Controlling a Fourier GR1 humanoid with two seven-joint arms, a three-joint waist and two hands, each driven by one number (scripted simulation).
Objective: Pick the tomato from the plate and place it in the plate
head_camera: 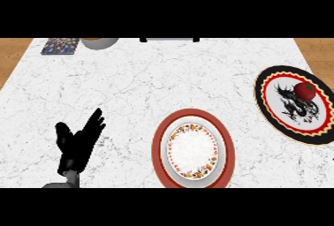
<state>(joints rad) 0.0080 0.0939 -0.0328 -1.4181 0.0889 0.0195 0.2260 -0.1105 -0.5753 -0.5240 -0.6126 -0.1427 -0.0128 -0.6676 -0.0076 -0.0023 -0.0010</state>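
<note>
Left of the red-rimmed plate: left hand, fingers straight and spread, clasping nothing. Right of that plate, well apart: black-rimmed dragon plate, with tomato resting on its upper right part.

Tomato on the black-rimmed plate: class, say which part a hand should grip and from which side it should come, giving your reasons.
Grip the tomato round its sides, coming from above. It sits exposed on the flat black-rimmed plate, near its far edge, with nothing beside it to block fingers. Probably the right hand's job; only the left hand shows, open.
</note>
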